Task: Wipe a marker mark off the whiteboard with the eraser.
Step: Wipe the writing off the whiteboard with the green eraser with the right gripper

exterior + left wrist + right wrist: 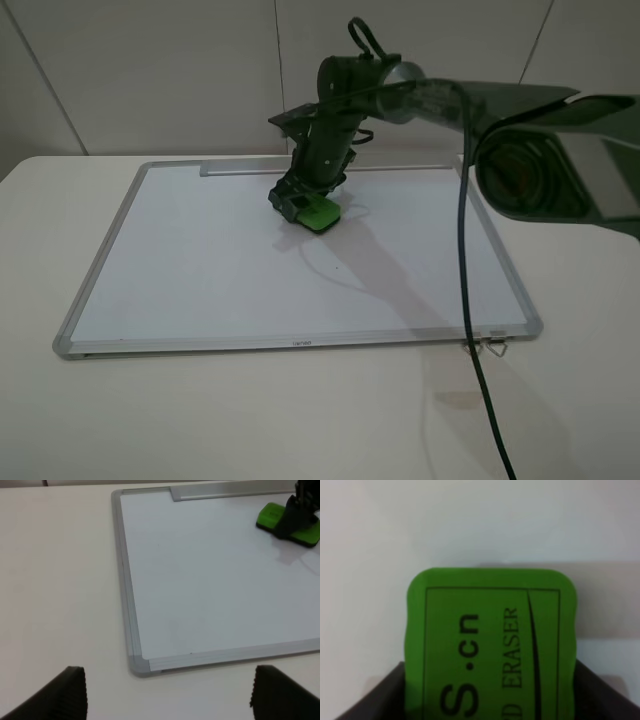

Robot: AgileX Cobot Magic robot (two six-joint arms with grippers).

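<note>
Eraser (490, 645) gripped by right gripper (310, 208); perhaps touching whiteboard (200, 260)

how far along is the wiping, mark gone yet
Done: the right gripper has the eraser clamped and set on the whiteboard. In hand: the wipe. Left: a thin curve shows just right of the eraser, but whether it is the mark or only a shadow can't be told, so it's unclear if the mark is cleared.

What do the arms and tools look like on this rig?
Right arm: dark, near-black casing with a silver-grey round joint and a black cable trailing from it. Right tool: black, blocky. Left tool: two black fingers with ribbed inner faces. No markings visible.
</note>
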